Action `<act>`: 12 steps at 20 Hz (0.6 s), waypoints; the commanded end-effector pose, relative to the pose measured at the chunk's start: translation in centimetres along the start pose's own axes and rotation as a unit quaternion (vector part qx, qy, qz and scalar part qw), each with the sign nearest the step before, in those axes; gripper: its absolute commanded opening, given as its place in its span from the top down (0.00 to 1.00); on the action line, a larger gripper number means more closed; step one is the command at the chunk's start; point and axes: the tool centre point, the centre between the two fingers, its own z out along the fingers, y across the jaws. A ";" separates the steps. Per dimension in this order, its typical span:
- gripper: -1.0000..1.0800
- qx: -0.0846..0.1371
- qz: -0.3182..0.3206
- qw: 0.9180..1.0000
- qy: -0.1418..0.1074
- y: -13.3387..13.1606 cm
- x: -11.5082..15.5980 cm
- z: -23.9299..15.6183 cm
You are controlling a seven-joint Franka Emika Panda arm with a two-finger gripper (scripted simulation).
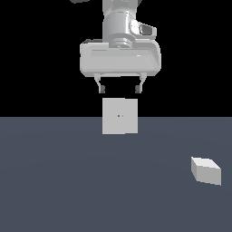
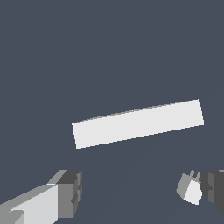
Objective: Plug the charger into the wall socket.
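Observation:
The wall socket (image 1: 119, 116) is a pale grey square plate standing upright on the floor, with a tiny orange dot at its centre. In the wrist view it shows edge-on as a pale strip (image 2: 138, 123). The charger (image 1: 206, 170) is a small white-grey block lying on the floor toward the exterior view's right, nearer the camera than the socket. It also shows in the wrist view (image 2: 190, 189), close beside one finger (image 2: 213, 189). My gripper (image 1: 120, 88) hangs open and empty in the air above the socket, well away from the charger. In the wrist view the gripper (image 2: 142, 192) has only the floor and the charger lying on it between its fingertips.
A flat dark blue-grey floor (image 1: 68, 181) fills the lower part of the exterior view, with black background behind it. No other objects show.

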 end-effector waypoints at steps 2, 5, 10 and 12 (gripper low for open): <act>0.04 0.000 0.000 1.000 0.000 0.0 0.0 0.0; 0.04 0.000 0.005 1.000 0.001 0.4 -0.2 0.2; 0.04 -0.001 0.024 1.000 0.004 1.9 -1.1 1.3; 0.04 -0.001 0.035 0.999 0.006 2.8 -1.7 1.9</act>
